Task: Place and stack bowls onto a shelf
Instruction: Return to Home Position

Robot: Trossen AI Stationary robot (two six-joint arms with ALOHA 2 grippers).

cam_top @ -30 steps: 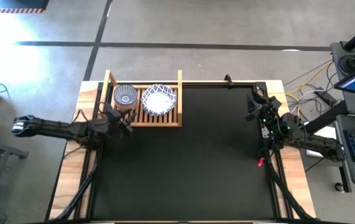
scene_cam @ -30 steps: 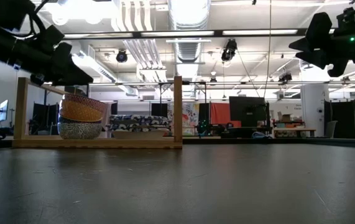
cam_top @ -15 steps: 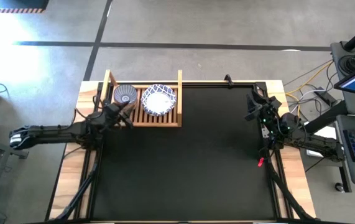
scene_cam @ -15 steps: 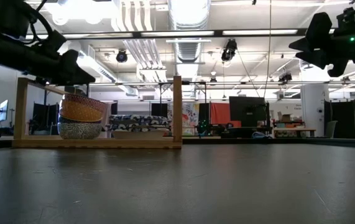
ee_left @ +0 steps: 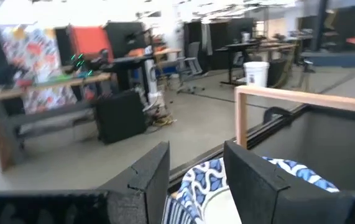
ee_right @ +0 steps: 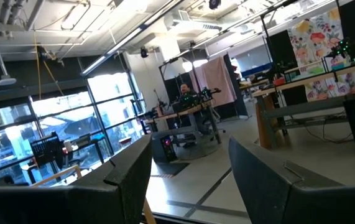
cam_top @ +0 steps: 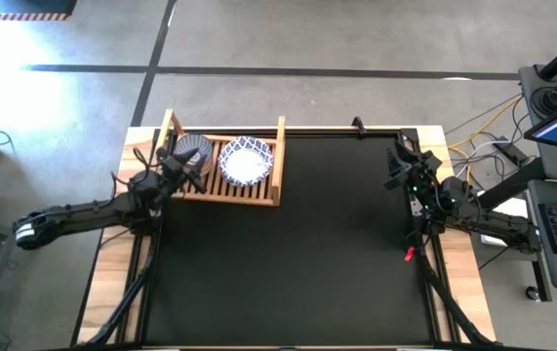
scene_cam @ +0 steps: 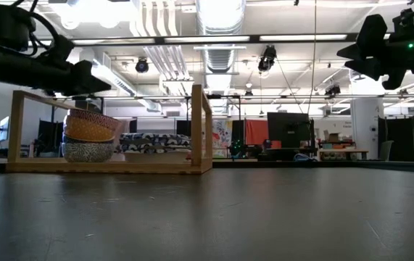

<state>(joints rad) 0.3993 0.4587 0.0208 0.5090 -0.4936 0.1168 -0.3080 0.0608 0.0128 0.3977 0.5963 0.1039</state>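
Tabletop (cam_top: 298, 253): one shelf (cam_top: 279, 156), two bowl stacks (cam_top: 247, 162)

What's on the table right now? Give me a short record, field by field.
shelf: wooden rack, back left of the table, skewed to its edge
small bowls: one stack, left half of shelf
white bowls: one stack, right half
left gripper: open, raised beside the small bowls
right gripper: open, empty, raised at the table's right edge

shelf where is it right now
High view: the shelf sits at the table's upper-left corner, slightly skewed, the left end effector over its left end.
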